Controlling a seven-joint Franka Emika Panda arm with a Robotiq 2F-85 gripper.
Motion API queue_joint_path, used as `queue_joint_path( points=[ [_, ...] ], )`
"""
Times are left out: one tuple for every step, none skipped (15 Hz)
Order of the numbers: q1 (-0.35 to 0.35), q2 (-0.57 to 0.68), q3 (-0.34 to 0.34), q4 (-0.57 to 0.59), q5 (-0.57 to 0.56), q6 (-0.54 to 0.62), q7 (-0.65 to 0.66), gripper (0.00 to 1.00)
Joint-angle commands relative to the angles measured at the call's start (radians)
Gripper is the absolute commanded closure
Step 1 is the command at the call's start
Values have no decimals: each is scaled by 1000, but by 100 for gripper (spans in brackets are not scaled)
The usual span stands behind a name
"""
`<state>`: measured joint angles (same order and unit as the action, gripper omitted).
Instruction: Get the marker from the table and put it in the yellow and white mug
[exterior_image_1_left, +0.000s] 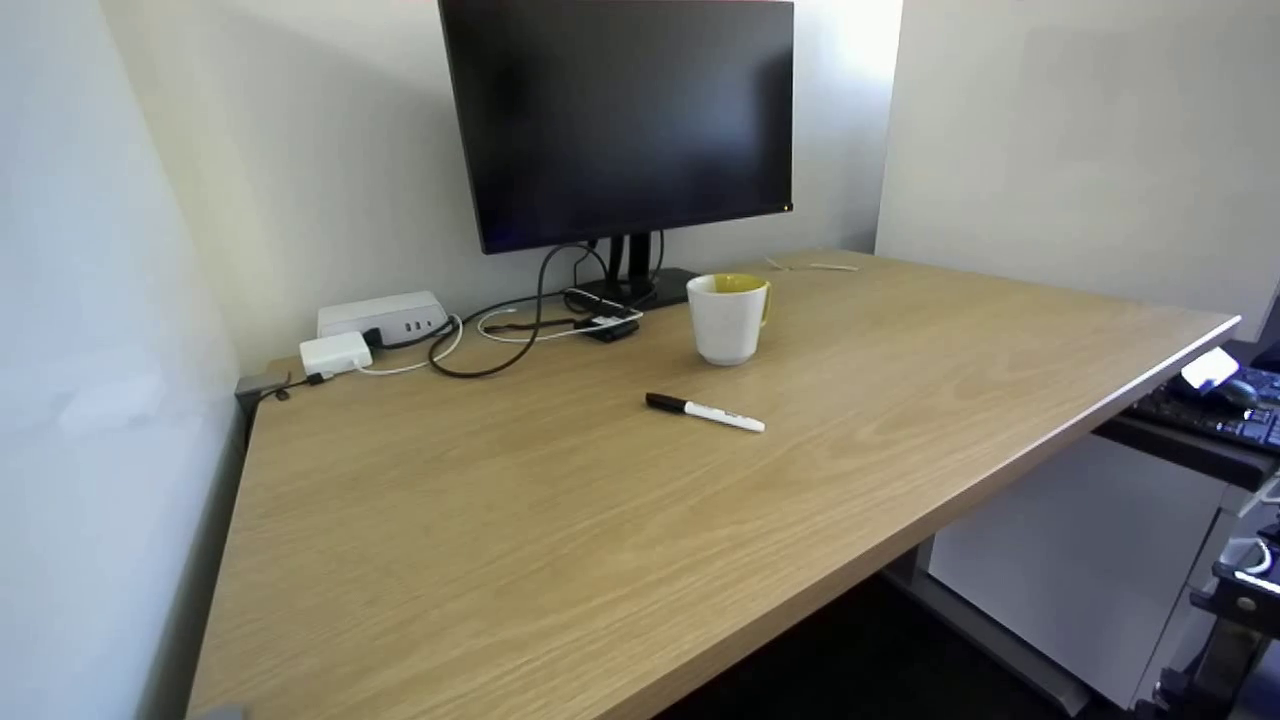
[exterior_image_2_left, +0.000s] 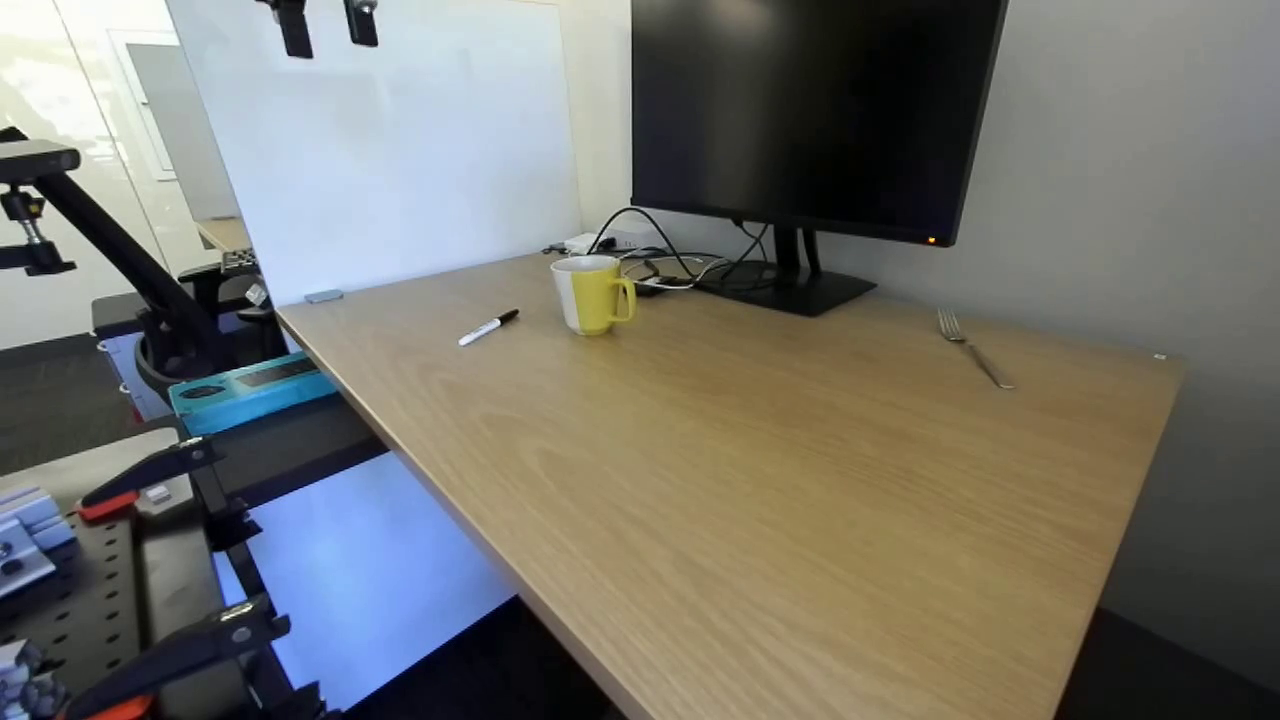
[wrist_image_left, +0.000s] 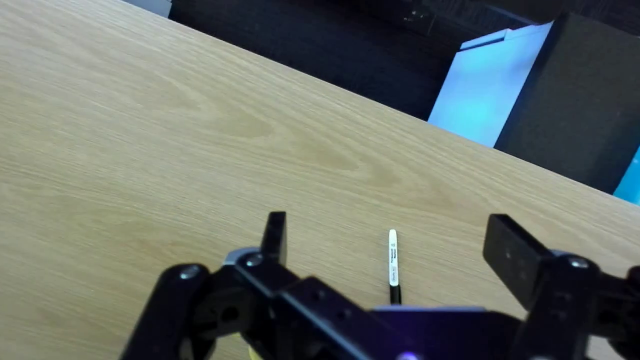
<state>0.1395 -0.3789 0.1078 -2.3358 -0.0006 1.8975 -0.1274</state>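
The marker (exterior_image_1_left: 704, 411) lies flat on the light-wood table (exterior_image_1_left: 480, 500), with a white barrel and black cap. It also shows in an exterior view (exterior_image_2_left: 488, 328) and in the wrist view (wrist_image_left: 393, 257), where part of its cap is hidden behind the gripper body. The yellow and white mug (exterior_image_1_left: 724, 322) stands upright close to the marker; its handle shows in an exterior view (exterior_image_2_left: 592, 297). Only a yellow sliver of it (wrist_image_left: 254, 353) shows in the wrist view. My gripper (wrist_image_left: 392, 237) is open and empty above the table, the marker between its fingers in view. Its fingertips (exterior_image_2_left: 333, 38) show high up in an exterior view.
A black monitor (exterior_image_1_left: 630, 120) stands at the back, behind the mug. Cables (exterior_image_1_left: 540, 320) and white boxes (exterior_image_1_left: 385, 318) lie along the back wall. A fork (exterior_image_2_left: 972, 350) lies on the table. A whiteboard panel (exterior_image_2_left: 400, 150) stands along one table end.
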Motion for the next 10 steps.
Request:
queue_joint_path(
  points=[
    [1,115,23,25,-24,81,34,0],
    [-1,158,26,34,-25,113,39,0],
    [-2,205,27,48,-26,141,41,0],
    [-4,252,27,64,-29,171,42,0],
    [-6,296,26,81,-34,200,44,0],
    [-7,352,25,112,-41,223,50,0],
    [-7,396,24,134,-47,245,50,0],
    [-7,449,22,168,-51,260,52,0],
    [-6,490,20,194,-59,271,55,0],
    [-4,537,18,226,-67,278,57,0]
  ],
)
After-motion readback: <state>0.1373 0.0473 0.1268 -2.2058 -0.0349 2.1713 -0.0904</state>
